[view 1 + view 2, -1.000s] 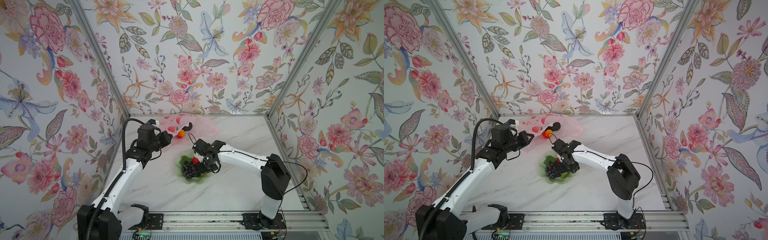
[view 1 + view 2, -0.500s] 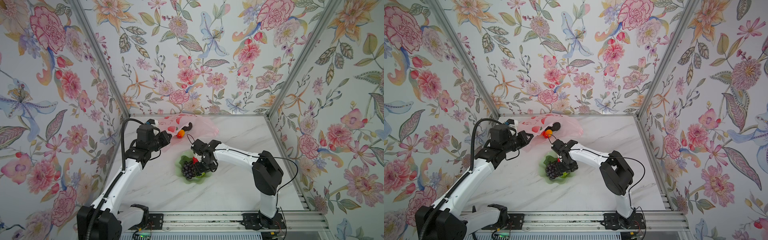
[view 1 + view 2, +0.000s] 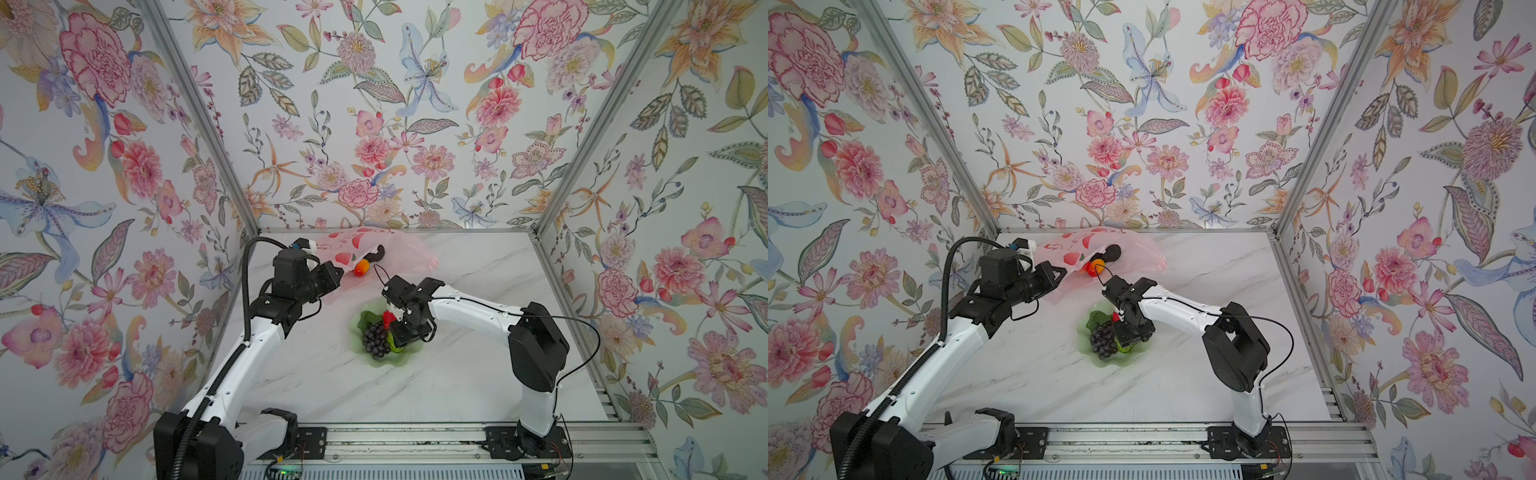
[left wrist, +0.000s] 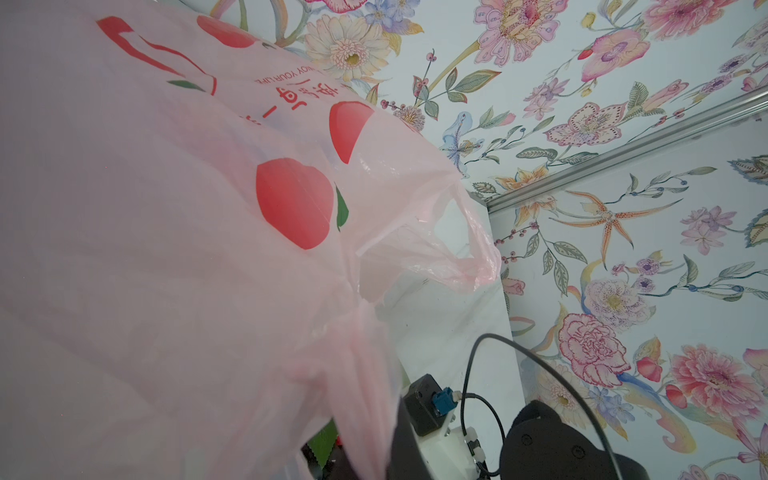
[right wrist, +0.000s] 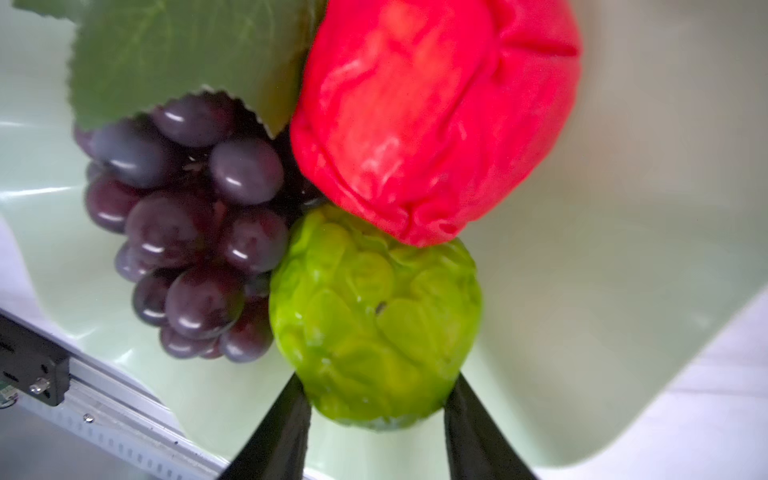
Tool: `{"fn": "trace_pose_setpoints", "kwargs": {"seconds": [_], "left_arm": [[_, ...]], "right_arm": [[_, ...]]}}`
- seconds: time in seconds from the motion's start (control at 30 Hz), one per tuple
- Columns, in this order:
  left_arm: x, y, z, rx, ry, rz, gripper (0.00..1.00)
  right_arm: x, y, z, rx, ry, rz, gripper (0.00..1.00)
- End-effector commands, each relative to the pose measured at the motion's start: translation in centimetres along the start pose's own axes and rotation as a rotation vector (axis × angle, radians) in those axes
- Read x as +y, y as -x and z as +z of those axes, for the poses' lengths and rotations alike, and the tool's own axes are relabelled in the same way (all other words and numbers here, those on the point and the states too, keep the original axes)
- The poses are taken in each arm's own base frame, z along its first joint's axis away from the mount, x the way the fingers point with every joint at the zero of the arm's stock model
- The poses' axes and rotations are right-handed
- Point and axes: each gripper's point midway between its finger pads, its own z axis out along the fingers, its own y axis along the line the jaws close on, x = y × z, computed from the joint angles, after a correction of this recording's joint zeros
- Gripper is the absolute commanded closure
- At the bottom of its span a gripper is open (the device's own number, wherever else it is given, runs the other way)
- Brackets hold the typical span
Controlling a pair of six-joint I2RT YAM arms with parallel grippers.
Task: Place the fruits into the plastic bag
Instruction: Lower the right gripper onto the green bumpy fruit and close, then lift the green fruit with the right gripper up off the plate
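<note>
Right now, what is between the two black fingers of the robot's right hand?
The bumpy green fruit, lying in the pale green dish. The right wrist view shows a finger on each side.

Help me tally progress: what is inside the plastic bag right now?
Through the plastic bag's open mouth, an orange-red mango and a dark fruit show. Anything deeper is hidden by the crinkled pink film.

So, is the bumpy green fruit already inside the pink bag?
No, the bumpy green fruit lies in the pale green dish beside the grapes.
</note>
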Motion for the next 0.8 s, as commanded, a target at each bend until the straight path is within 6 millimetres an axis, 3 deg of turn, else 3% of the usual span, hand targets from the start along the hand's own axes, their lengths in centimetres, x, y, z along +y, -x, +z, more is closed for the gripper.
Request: {"fn": "trace_pose_setpoints", "kwargs": {"seconds": [0.0, 0.33, 0.77], "left_arm": [[0.3, -0.1, -0.5, -0.009, -0.001, -0.010, 1.00], [0.4, -0.4, -0.5, -0.008, -0.005, -0.023, 1.00], [0.3, -0.5, -0.8, -0.014, -0.019, -0.034, 1.00]], "right_arm": [[-0.2, 0.2, -2.8, -0.064, 0.015, 0.025, 0.60], [-0.9, -0.7, -5.9, -0.107, 0.095, 0.094, 0.60], [0.6, -0.1, -8.9, -0.192, 0.227, 0.138, 0.61]]}}
